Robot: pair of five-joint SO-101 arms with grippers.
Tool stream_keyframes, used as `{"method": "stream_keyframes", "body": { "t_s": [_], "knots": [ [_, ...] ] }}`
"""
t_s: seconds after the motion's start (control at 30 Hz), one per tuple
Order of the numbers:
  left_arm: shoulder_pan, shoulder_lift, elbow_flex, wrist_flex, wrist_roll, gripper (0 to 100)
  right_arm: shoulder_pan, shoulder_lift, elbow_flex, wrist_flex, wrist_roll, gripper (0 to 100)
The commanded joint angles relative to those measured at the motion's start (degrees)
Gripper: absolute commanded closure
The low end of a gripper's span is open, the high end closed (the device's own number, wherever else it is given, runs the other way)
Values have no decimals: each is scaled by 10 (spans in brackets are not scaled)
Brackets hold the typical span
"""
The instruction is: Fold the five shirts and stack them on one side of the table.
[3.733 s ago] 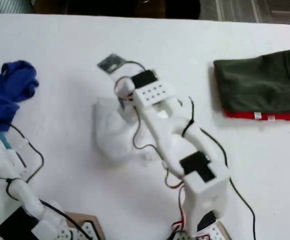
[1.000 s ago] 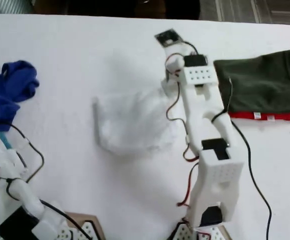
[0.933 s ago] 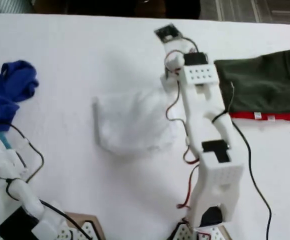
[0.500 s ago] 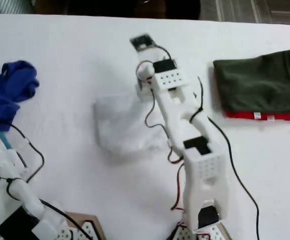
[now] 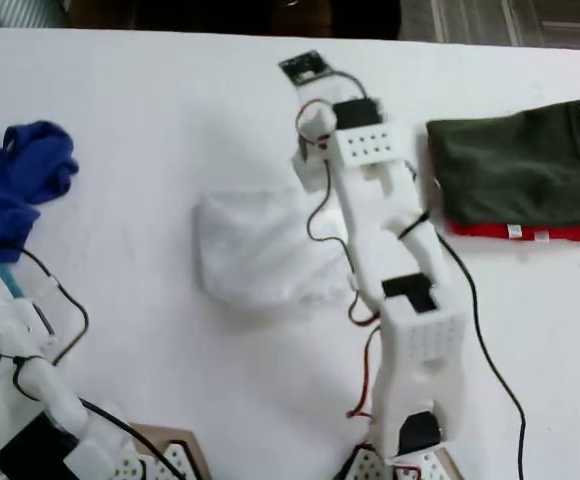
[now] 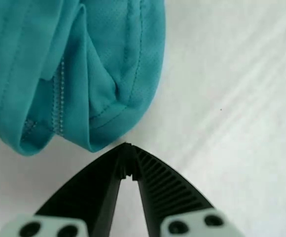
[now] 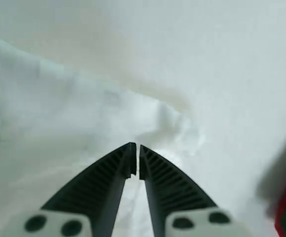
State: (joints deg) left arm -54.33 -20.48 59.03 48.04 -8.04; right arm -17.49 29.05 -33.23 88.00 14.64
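Mid-worktop (image 5: 130,90), the white shirt (image 5: 260,245) lies rumpled and not yet neatly folded, w/ the right claw (image 7: 135,163) over its far edge on the stack side, tips closed together; can't tell if any cloth is pinched. Risk: a pull w/o a real grip would just bunch that edge, so the fold goes crooked. The arm also runs close to the green shirt (image 5: 515,165) on the red shirt (image 5: 480,230); a swing could knock the pile. Left claw (image 6: 128,170) is closed, empty, just beside the teal shirt (image 6: 74,69).

right arm (image 5: 413,330) and left arm (image 5: 40,395): white printed shells, dotted vent holes, black servo blocks, thin black and red cables; black ridged fingers (image 6: 155,180), white screw-holed mounts
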Motion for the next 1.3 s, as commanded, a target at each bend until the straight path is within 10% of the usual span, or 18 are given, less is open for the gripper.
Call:
{"method": "stream_keyframes", "body": {
  "t_s": [0.0, 0.17, 0.43, 0.8, 1.27],
  "knots": [
    [-4, -20, -1, -6, 6, 974, 2, -73, 11, 83, 9, 978],
    [70, -25, -22, -4, 2, 975, -3, -211, 184, 52, 50, 977],
    [286, 43, -248, 81, 16, 975, -2, -469, 694, -316, -55, 978],
    [565, 389, -771, 387, 181, 974, 42, -448, 821, -451, -69, 978],
    [571, 669, -1033, 429, 337, 973, 65, -388, 820, -496, -70, 978]
  ]
}}
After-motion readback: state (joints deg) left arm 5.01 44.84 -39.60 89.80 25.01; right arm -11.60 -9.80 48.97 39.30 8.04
